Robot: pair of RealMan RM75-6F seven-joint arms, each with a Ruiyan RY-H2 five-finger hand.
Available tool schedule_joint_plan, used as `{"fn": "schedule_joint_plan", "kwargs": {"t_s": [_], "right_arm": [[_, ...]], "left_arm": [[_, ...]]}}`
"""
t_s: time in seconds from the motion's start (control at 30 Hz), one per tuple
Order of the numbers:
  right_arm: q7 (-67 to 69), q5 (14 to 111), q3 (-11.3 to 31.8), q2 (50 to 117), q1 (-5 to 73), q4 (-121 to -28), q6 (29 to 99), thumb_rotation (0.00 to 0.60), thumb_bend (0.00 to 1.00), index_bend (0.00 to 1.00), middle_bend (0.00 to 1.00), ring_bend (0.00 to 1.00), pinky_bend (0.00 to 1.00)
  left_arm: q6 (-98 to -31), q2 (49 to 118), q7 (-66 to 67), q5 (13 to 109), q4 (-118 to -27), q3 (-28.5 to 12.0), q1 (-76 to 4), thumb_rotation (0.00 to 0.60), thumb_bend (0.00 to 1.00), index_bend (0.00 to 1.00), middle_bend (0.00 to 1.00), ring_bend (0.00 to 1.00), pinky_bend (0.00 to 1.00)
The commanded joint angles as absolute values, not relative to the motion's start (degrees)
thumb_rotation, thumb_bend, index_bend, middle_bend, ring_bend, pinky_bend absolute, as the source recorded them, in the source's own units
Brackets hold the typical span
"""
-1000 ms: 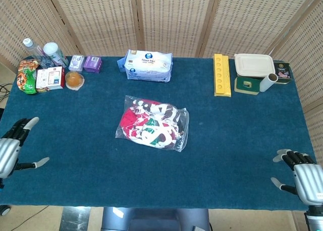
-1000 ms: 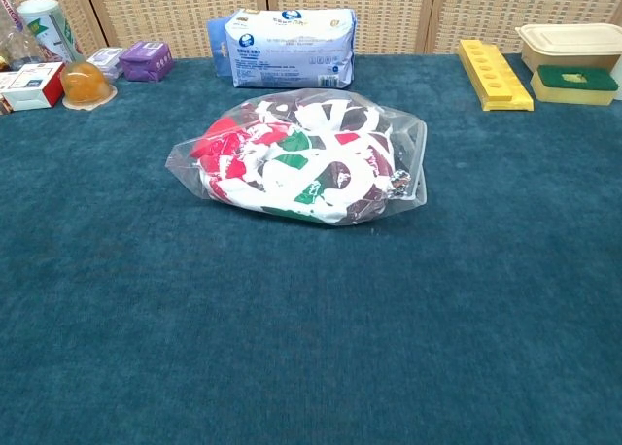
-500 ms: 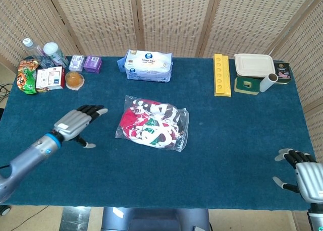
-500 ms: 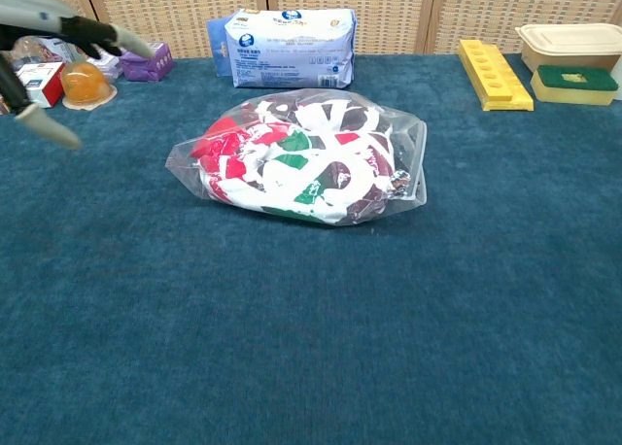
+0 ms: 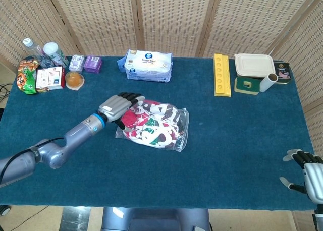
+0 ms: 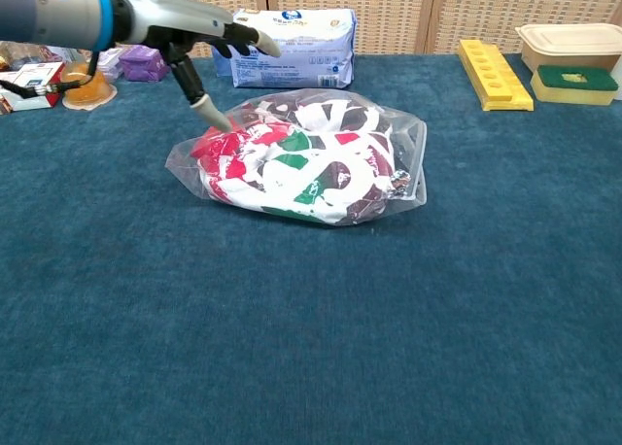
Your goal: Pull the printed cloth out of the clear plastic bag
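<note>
A clear plastic bag (image 5: 177,131) (image 6: 408,149) lies in the middle of the blue table, stuffed with a red, white, green and dark printed cloth (image 5: 151,125) (image 6: 301,163). My left hand (image 5: 117,106) (image 6: 190,32) hovers over the bag's left end with fingers spread and nothing in them; the thumb tip is just at the bag's top left edge. My right hand (image 5: 308,171) sits open at the table's near right corner, far from the bag and outside the chest view.
A wipes pack (image 5: 148,65) (image 6: 284,47) lies behind the bag. Bottles, boxes and an orange cup (image 5: 74,80) crowd the far left corner. A yellow tray (image 5: 221,74) (image 6: 493,73), a lidded container (image 5: 254,64) and a green sponge (image 6: 577,77) stand far right.
My left arm swept right from the table's left edge to the bag's left end. The right hand drew back slightly toward the near right corner. The bag has not moved.
</note>
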State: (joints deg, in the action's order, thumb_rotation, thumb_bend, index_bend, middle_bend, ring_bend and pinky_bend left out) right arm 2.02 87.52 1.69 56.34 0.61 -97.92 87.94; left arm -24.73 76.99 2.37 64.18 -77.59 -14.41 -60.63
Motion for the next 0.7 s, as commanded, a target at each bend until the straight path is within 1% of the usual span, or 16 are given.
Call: {"fn": "schedule_joint_plan", "kwargs": {"t_s": [0.03, 0.37, 0.53, 0.6, 0.63, 0.7], "right_arm": [[1.9, 86.7, 1.7, 56.1, 0.0, -98.1, 88.3, 0.6, 0.11, 0.41, 0.33, 0.34, 0.32], [0.0, 84.6, 2.1, 55.4, -0.9, -99.9, 88.5, 0.6, 0.11, 0.41, 0.33, 0.34, 0.32], [-1.2, 83.4, 2.4, 55.2, -1.1, -100.9, 88.5, 0.6, 0.11, 0.41, 0.33, 0.34, 0.32], [-1.5, 83.1, 2.5, 55.2, -1.2, -101.2, 88.5, 0.6, 0.11, 0.41, 0.33, 0.34, 0.32], [-1.8, 82.9, 2.5, 55.1, -1.3, -101.5, 88.5, 0.6, 0.11, 0.41, 0.33, 0.34, 0.32], [-2.0, 82.6, 2.6, 55.1, -1.3, -101.7, 88.5, 0.6, 0.11, 0.41, 0.33, 0.34, 0.32]], "left_arm": [[-20.5, 84.0, 1.3, 61.7, -69.3, -15.4, -66.0, 0.6, 0.0, 0.0, 0.01, 0.0, 0.06], [-13.9, 97.3, -2.8, 60.7, -50.7, -16.9, -73.9, 0.6, 0.0, 0.0, 0.01, 0.0, 0.06], [-10.3, 102.5, -5.3, 61.6, -43.3, -17.8, -76.7, 0.6, 0.0, 0.0, 0.01, 0.0, 0.06], [-9.6, 104.2, -6.0, 62.2, -41.1, -18.2, -77.4, 0.6, 0.0, 0.0, 0.01, 0.0, 0.11], [-9.4, 105.3, -6.5, 62.6, -39.7, -18.6, -77.8, 0.6, 0.0, 0.02, 0.03, 0.01, 0.15], [-9.6, 106.8, -7.1, 63.8, -37.9, -18.9, -78.1, 0.6, 0.0, 0.08, 0.06, 0.04, 0.22]]}}
